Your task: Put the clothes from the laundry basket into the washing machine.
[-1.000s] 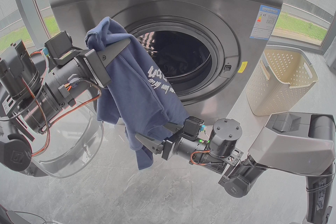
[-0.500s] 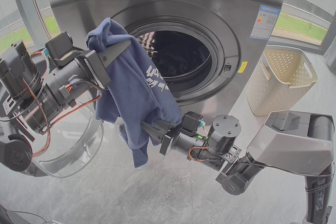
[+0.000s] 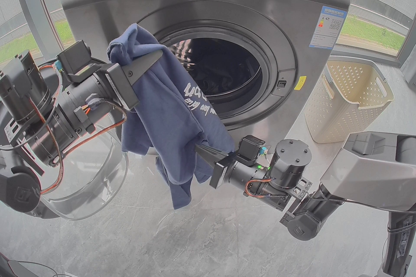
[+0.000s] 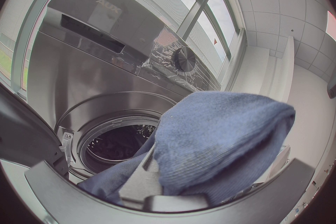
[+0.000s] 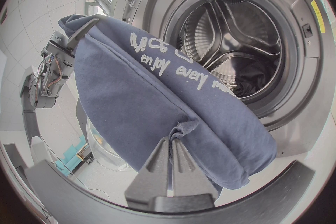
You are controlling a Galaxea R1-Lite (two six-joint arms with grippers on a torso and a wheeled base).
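Shirt: the blue shirt (image 3: 173, 113) hangs in the air just in front of the washer's (image 3: 260, 18) round hole (image 3: 225, 70). It is not inside yet.
Left gripper: the left gripper (image 3: 151, 58) is up high by the left side of the hole. Its fingers are pinched tight on the top of the shirt, so the rest hangs down.
Right gripper: the right gripper (image 3: 203, 151) is lower, under the hole. Its fingers are squeezed together on a small fold near the shirt's bottom (probably so the loose end stays off the floor).
Door: the glass door (image 3: 86, 178) is swung wide to the left, out of the way.
Drum: some dark clothes (image 5: 255, 81) lie inside.
Basket: the basket (image 3: 346, 96) stands on the floor to the right, well apart from the shirt.
Next: it looks like both arms must push the shirt into the hole and then let go.
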